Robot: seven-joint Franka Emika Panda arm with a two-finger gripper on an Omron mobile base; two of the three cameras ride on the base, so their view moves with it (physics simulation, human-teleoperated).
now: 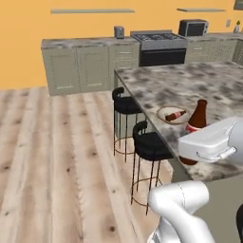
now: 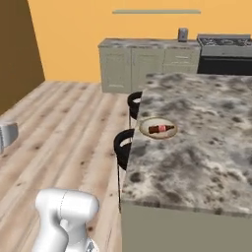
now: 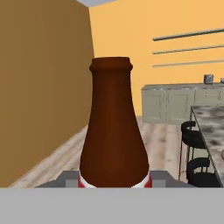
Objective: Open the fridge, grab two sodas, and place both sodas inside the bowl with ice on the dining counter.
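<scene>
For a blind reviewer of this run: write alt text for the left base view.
The robot's hand holds an upright brown soda bottle at the near edge of the granite dining counter, close to a shallow bowl where another soda lies on its side. Two black stools stand along the counter over a wood floor, with cabinets and a stove against the orange back wall.
</scene>
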